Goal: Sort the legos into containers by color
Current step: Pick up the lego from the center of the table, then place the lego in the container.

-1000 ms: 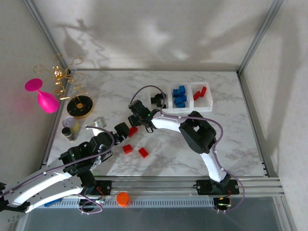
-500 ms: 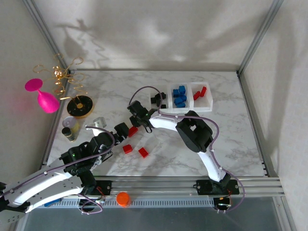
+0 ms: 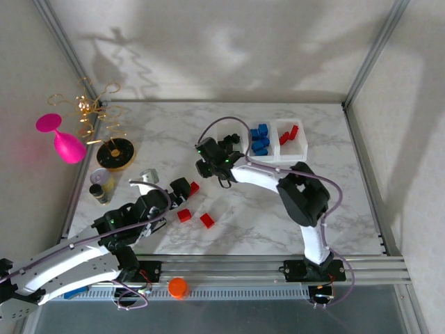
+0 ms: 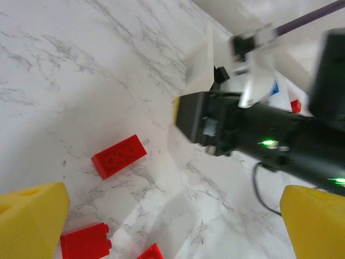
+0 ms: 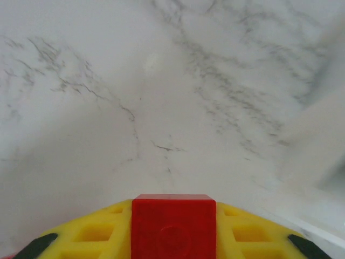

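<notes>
My right gripper (image 5: 172, 221) is shut on a small red lego (image 5: 173, 229), pinched between its yellow fingers above bare marble. In the top view the right gripper (image 3: 205, 163) hangs just left of the containers (image 3: 304, 149), three joined white bins: black bricks in the left bin, blue legos (image 3: 259, 139) in the middle, red legos (image 3: 289, 136) in the right. Three red legos lie loose on the table (image 3: 193, 187), (image 3: 183, 215), (image 3: 207, 220). My left gripper (image 3: 178, 191) is open beside them. In the left wrist view the oblong red lego (image 4: 118, 156) lies between its spread yellow fingers (image 4: 29, 224).
At the left edge stand a pink goblet (image 3: 59, 139), a gold wire stand (image 3: 97, 111), a round black disc (image 3: 115, 153), a small cup (image 3: 102, 182) and a clear piece (image 3: 144, 177). An orange cap (image 3: 178, 287) sits on the front rail.
The right gripper closed on a red lego and moved up and right, away from the loose bricks towards the bins. The left arm crept slightly forward.
</notes>
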`<action>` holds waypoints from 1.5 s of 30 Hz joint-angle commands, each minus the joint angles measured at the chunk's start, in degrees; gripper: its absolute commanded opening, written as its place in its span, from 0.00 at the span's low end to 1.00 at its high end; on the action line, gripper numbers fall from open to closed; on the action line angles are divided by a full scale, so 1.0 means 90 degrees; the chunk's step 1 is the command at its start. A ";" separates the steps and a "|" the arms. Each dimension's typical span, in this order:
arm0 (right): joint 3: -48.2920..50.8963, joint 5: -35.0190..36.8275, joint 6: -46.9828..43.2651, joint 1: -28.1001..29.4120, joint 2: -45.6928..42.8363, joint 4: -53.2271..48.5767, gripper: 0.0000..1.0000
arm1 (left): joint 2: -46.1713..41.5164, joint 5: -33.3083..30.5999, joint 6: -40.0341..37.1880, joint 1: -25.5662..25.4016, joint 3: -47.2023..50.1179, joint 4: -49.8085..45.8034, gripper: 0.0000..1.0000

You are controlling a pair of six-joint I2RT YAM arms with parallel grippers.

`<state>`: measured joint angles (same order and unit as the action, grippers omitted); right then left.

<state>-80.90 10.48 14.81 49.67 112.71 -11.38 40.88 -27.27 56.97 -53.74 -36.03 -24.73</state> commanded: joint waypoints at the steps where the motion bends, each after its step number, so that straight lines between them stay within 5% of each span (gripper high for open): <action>1: 0.0407 0.0036 0.0334 -0.0326 -0.0817 -0.0018 0.20 | 0.0213 0.0285 0.0000 0.0062 -0.0064 0.0274 1.00; 13: 0.1568 0.1009 0.0591 -0.2217 -0.2535 -0.0655 0.20 | 0.1533 0.0969 -0.0510 -0.0014 -0.0521 0.1375 1.00; 22: 0.1369 0.0813 0.0553 -0.3720 -0.1959 -0.0413 0.20 | 0.2555 0.1239 -0.0724 -0.0113 -0.1031 0.1948 1.00; 33: 0.0119 0.0728 0.0549 -0.4247 -0.0362 -0.0474 0.22 | 0.2892 0.1333 -0.0744 -0.0143 -0.1236 0.2067 1.00; 45: -0.0242 0.0563 0.0571 -0.4323 -0.0413 -0.0647 0.49 | 0.2352 0.0988 -0.0778 -0.0123 -0.1148 0.1796 1.00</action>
<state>-81.67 16.36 19.35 10.74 111.72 -16.10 63.31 -16.49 50.96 -54.65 -45.34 -7.51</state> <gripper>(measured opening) 0.475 0.994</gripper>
